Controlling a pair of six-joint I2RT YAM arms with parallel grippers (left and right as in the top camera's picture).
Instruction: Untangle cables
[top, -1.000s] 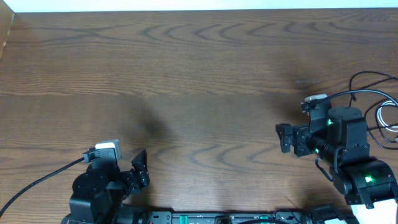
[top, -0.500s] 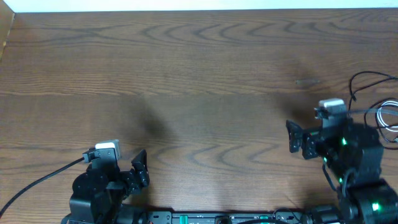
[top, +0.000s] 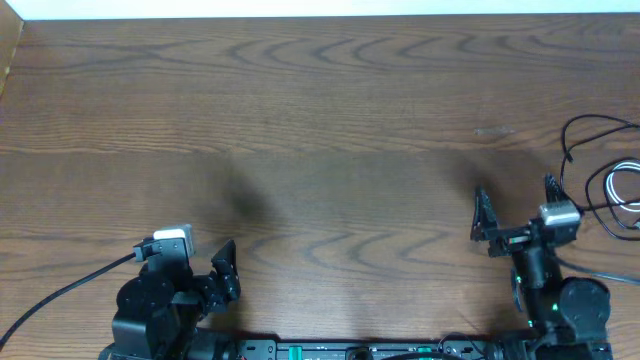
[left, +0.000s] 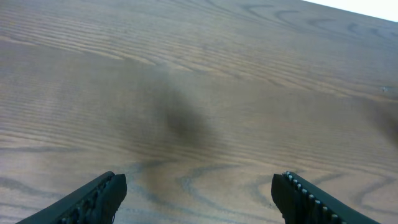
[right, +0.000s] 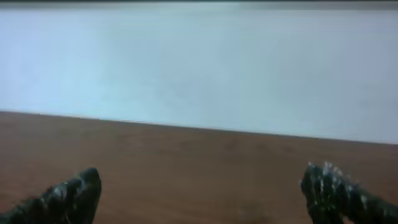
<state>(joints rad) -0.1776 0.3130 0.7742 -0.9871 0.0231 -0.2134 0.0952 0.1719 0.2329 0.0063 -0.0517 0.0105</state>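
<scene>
The black cable (top: 590, 125) loops at the far right edge of the table in the overhead view. The white cable (top: 618, 192) lies in a loop just below it, partly cut off by the frame edge. My right gripper (top: 515, 208) is open and empty, its fingers pointing toward the far side of the table, a little left of both cables and apart from them. My left gripper (top: 224, 268) is open and empty at the front left, far from the cables. Neither wrist view shows a cable; each shows open fingertips (left: 199, 196) (right: 205, 193) and bare wood.
The wooden table (top: 320, 110) fills the overhead view. A thick black arm wire (top: 60, 290) runs from the left arm to the front left corner. A pale wall (right: 199, 62) stands beyond the table's far edge in the right wrist view.
My right arm has risen a little and turned, so its open fingers now point to the far side instead of to the left. The left arm and cables have not moved.
</scene>
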